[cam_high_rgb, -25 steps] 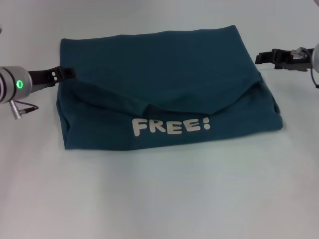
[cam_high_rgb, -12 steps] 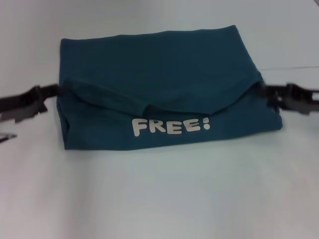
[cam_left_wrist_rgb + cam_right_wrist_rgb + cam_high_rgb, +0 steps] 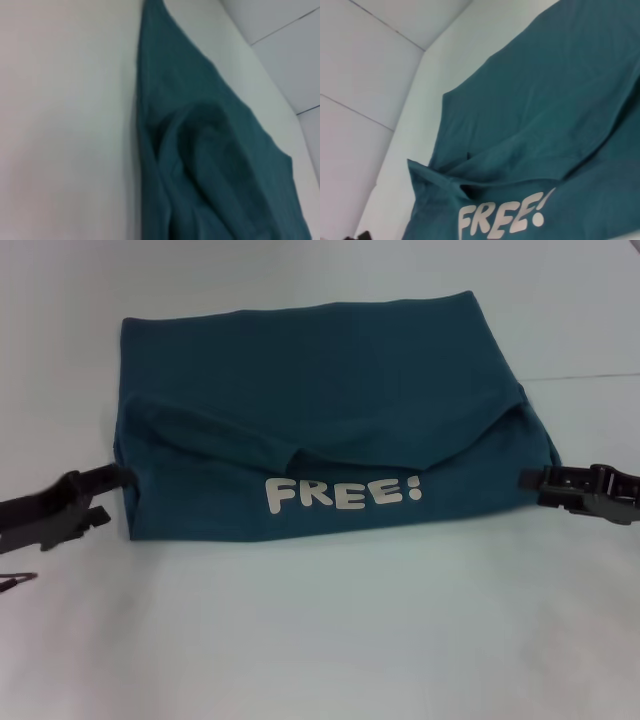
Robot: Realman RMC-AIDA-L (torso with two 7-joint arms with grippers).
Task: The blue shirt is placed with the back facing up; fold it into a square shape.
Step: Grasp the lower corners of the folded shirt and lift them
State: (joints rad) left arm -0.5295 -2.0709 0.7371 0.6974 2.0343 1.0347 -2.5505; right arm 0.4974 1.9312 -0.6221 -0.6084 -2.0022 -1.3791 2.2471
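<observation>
The blue shirt [image 3: 320, 420] lies folded into a rough rectangle on the white table, with white letters "FREE!" [image 3: 343, 493] on its near flap. It also shows in the left wrist view [image 3: 200, 150] and the right wrist view [image 3: 545, 125]. My left gripper [image 3: 118, 478] is low at the shirt's near left edge, its tip just above the fabric. My right gripper [image 3: 530, 480] is low at the shirt's near right edge, close to the fabric.
The white table [image 3: 320, 640] runs all round the shirt. A seam line [image 3: 590, 375] crosses the surface at the far right. A small dark cable end [image 3: 15, 581] shows at the left edge.
Both grippers have dropped from the far side edges of the shirt toward me, and now sit at its near left and near right edges. The shirt has not moved.
</observation>
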